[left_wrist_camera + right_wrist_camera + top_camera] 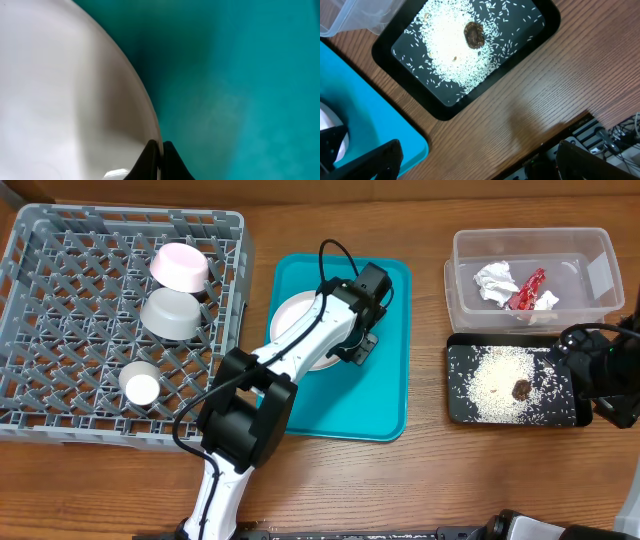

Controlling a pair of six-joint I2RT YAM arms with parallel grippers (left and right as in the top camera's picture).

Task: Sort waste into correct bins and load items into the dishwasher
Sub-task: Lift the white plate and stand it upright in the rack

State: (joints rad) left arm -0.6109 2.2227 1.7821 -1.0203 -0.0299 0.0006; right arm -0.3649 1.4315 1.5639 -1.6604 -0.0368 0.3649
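We see the left gripper [160, 146] closed on the rim of the plate [60, 90], its 2 fingers pinched together over the edge. The plate sits on the teal tray [375, 405] in the middle of the bench [420, 490]; we cannot tell whether it is lifted. The right gripper [477, 152] stands wide open, holding nothing, above bare bench just beside the black tray [445, 111], which carries the rice [447, 57] and the brown lump [474, 35]. In the tub [595, 250] behind that tray lie tissue [496, 280] and the red wrapper [528, 288]. The rack [60, 395] on the left holds 3 things: a small bowl [180, 267], a grey bowl [175, 313] and a cup [140, 385].
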